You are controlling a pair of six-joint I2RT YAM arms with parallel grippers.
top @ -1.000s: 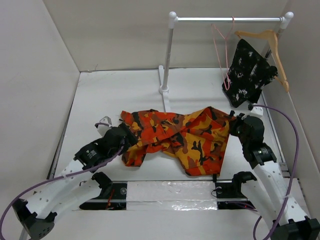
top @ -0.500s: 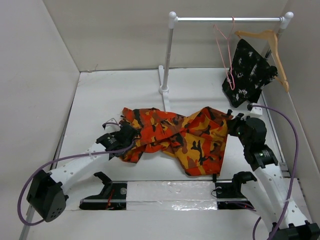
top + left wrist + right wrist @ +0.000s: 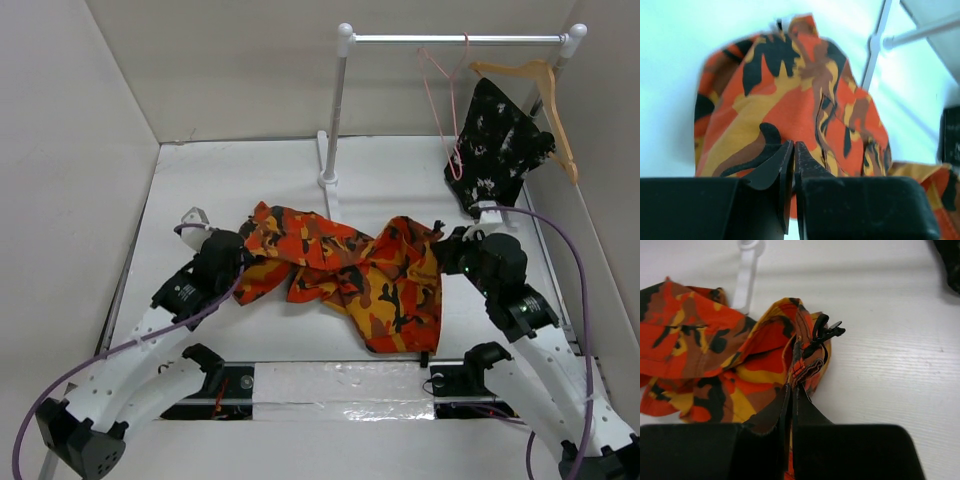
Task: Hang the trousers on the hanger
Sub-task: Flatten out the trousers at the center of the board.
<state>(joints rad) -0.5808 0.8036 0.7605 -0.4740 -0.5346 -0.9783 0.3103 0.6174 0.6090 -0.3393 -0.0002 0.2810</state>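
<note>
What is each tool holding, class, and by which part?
Both hold the trousers: the left tool pinches their left end, the right tool their right end, at the edge beside the black clasp.

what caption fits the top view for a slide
Left tool and right tool pinch opposite ends of the trousers; pink hanger hangs on the rail

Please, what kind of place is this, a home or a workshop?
Probably a robot test cell, not a home: a white-walled table, a small clothes rail standing on it, and two robot arms bolted at its near edge, holding the trousers.
</note>
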